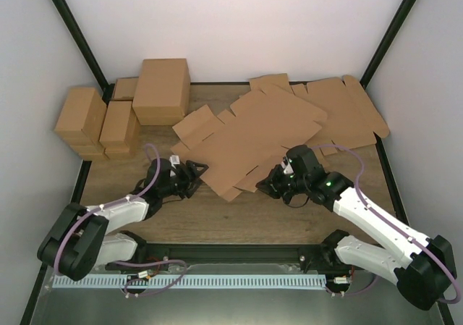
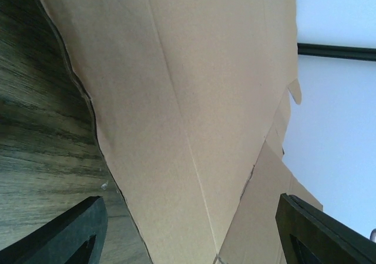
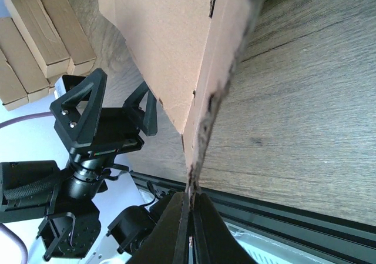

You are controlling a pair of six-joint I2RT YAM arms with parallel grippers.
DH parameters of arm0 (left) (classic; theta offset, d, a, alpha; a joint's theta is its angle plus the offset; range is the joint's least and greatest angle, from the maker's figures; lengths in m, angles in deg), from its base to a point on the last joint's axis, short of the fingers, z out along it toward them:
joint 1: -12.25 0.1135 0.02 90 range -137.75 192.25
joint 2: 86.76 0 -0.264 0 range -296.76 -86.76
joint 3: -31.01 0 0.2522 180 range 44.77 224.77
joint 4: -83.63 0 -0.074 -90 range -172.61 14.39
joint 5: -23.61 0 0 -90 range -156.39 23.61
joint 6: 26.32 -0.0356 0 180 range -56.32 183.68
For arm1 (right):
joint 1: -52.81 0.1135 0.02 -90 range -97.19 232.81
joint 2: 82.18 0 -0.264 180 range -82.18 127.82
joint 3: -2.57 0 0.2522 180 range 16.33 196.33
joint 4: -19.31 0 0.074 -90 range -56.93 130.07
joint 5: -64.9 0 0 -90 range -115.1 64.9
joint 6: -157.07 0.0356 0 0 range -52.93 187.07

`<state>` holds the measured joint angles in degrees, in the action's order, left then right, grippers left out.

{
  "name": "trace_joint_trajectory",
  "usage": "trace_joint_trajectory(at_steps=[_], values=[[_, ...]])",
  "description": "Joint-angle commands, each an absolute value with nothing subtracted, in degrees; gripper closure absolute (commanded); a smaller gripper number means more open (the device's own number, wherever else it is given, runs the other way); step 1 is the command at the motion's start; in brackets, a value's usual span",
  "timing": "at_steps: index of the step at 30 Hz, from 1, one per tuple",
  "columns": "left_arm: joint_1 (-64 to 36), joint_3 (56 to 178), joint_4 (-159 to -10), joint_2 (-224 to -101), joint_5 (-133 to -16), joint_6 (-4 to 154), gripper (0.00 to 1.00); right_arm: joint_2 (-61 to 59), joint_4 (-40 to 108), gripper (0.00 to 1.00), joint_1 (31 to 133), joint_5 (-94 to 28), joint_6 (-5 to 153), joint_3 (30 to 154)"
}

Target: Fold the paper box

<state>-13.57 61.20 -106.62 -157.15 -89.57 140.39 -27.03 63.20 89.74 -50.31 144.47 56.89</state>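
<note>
A robotics lab test cell: a left arm (image 1: 108, 215) and right arm (image 1: 376, 220) mounted at the near edge of a wood-grain table (image 1: 217, 224), white walls (image 1: 239, 21), black frame posts (image 1: 78, 35), cartons (image 1: 160, 86) at the far left corner, a flat paper box (image 1: 253, 133) mid-table.

Robot body, key features. Both left arm (image 1: 119, 210) and right arm (image 1: 369, 213): white moulded link shells, black joint housings, bulky black shoulder blocks. One purple cable (image 1: 153, 167) per arm, routed outside shell from base toward wrist. Small green indicator light (image 1: 329, 183) on black joint of right arm. Detail of left gripper (image 3: 120, 93): matte black, fingers shaped as open triangular frames, silver screws (image 3: 71, 120) on finger mount, round ribbed collar behind. Detail of right gripper (image 3: 189, 200): two black tapered fingers. Bases share black rail (image 1: 239, 251).
</note>
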Motion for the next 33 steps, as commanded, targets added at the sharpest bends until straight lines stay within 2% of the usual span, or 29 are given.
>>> trace_joint_trajectory(at_steps=[1,5,8,9,12,16,19,26,28,33], values=[[-13.9,61.8,-113.8,-160.9,-89.7,142.8,0.21,-27.6,62.4,0.99,89.7,-52.1,144.0,60.0],[-14.0,62.5,-116.7,-165.0,-90.0,142.9,0.33,-27.6,63.0,0.99,89.7,-52.2,143.6,60.0],[-14.1,63.5,-115.5,-165.4,-89.0,141.7,0.48,-27.6,64.0,0.98,89.7,-52.4,142.9,60.0],[-14.2,64.1,-114.1,-164.8,-88.1,141.1,0.56,-27.5,64.5,0.97,89.7,-52.3,142.6,59.8],[-14.4,64.9,-109.9,-162.9,-86.0,139.7,0.76,-27.2,67.2,0.91,89.7,-51.8,141.3,58.9],[-14.5,65.6,-105.7,-161.7,-84.8,137.8,0.96,-27.5,67.8,0.81,89.7,-52.4,139.2,55.7],[-14.8,66.3,-101.3,-160.7,-84.0,135.2,0.96,-27.4,69.6,0.73,89.7,-52.2,136.4,54.3],[-15.8,71.7,-80.9,-152.7,-78.3,124.0,0.96,-27.5,72.9,0.70,89.7,-44.6,126.2,57.8],[-15.8,74.1,-74.8,-150.6,-77.3,119.8,0.96,-26.8,70.2,0.63,89.7,-45.0,121.2,58.5],[-15.8,83.3,-55.8,-148.5,-73.5,107.6,0.96,-18.5,69.1,0.63,89.6,-43.0,109.7,63.8]])
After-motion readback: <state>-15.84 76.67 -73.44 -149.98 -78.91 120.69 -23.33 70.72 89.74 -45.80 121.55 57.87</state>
